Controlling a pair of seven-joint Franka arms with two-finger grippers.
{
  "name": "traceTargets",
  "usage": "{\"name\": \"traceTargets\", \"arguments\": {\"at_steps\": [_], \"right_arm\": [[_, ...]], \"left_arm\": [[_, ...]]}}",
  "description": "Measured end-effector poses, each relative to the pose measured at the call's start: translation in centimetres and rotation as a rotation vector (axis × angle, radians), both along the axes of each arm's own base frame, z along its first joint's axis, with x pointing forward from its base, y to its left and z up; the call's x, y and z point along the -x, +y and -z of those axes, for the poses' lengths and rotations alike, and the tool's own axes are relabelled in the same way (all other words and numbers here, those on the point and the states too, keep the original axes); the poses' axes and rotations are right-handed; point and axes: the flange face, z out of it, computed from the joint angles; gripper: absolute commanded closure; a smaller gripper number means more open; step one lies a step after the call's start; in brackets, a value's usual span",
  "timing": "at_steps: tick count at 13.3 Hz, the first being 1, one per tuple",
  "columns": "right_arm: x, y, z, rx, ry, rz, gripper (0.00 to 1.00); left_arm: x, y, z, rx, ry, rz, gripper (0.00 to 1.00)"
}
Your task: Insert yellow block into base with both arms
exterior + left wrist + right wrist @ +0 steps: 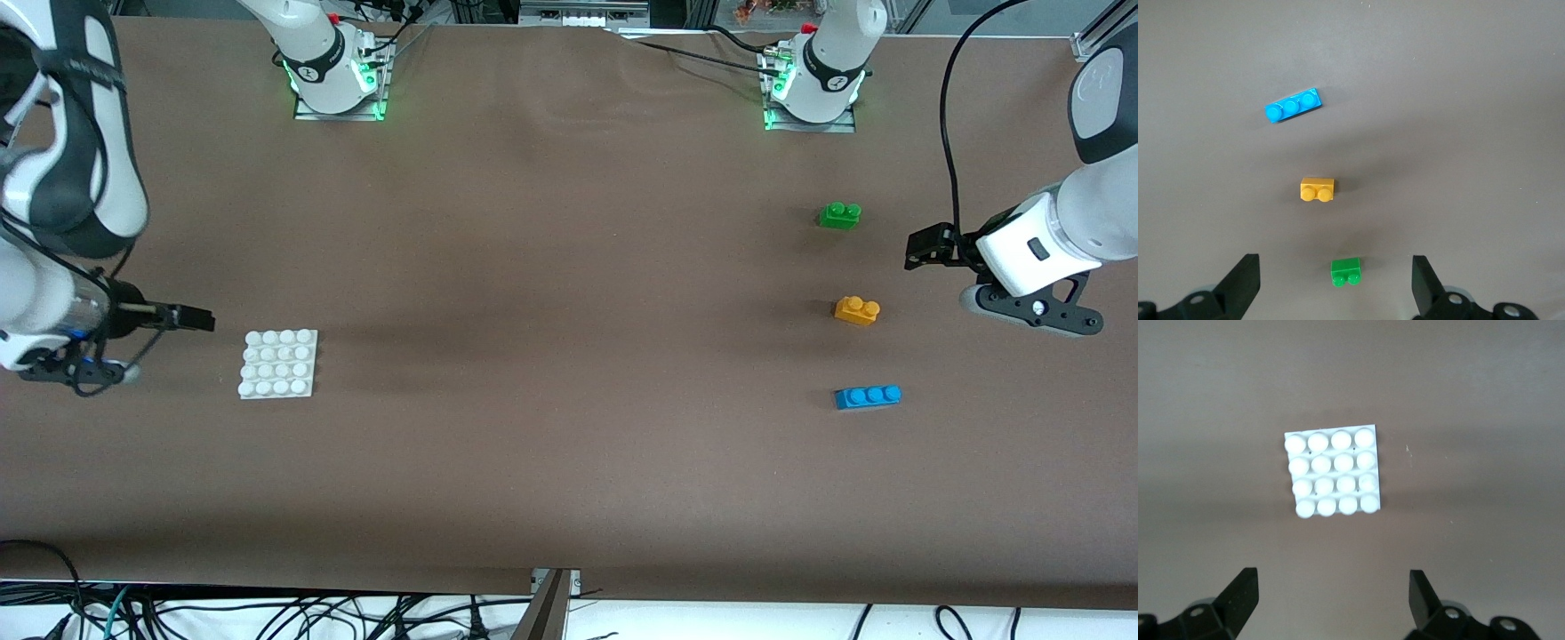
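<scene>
Yellow block (pixel 857 310): you see it free on the desk (pixel 551 356).
Base (pixel 278 363): near right gripper (pixel 197 318).
Left gripper (pixel 917 249): fingers wide, empty.
Right gripper: fingers wide, empty.

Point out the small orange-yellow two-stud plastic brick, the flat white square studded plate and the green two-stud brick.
Small orange-yellow two-stud plastic brick (pixel 857 310): front view, studded top.
Flat white square studded plate (pixel 278 363): front view, middle studs.
Green two-stud brick (pixel 1346 271): left wrist view, top face.

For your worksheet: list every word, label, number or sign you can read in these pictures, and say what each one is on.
No readable text anywhere.
Round emblems on the arm bases and a mark on the left arm: too small to read.
Yellow block, base, green brick, blue brick: no markings.
</scene>
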Motion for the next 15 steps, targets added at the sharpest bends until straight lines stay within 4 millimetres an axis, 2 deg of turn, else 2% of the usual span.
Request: {"name": "traceTargets", "arguments": {"at_steps": [5, 9, 11, 15], "right_arm": [[-2.0, -0.2, 9.4, 0.017, 0.000, 0.002, 0.00], [-2.4, -0.1, 15.5, 0.027, -0.005, -0.005, 0.00], [-2.1, 0.0, 17.2, 0.034, 0.000, -0.012, 0.00], [-1.8, 0.6, 18.1, 0.036, 0.008, -0.036, 0.00]], "left_arm": [[0.0, 0.1, 0.0, 0.000, 0.000, -0.002, 0.00], [0.0, 0.2, 0.0, 0.000, 0.000, -0.003, 0.00], [0.0, 0.2, 0.0, 0.000, 0.000, -0.003, 0.00], [0.0, 0.1, 0.0, 0.000, 0.000, -0.002, 0.00]]}}
